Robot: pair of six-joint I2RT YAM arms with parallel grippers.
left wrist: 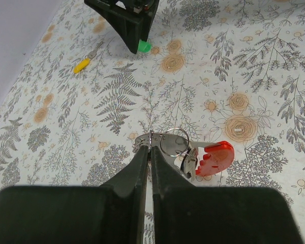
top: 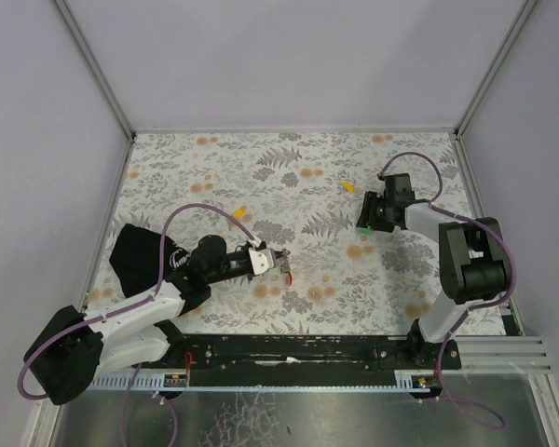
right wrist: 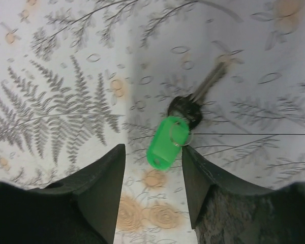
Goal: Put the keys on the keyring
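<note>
Now left jaws clamp keyring [left wrist: 213,158], right jaws gape around green key [right wrist: 165,142], yellow key [left wrist: 82,65] nearby.

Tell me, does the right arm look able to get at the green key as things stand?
Probably yes. The right tool hangs open directly over the green key, one finger on each side of its green cap, and nothing else lies between them.
</note>
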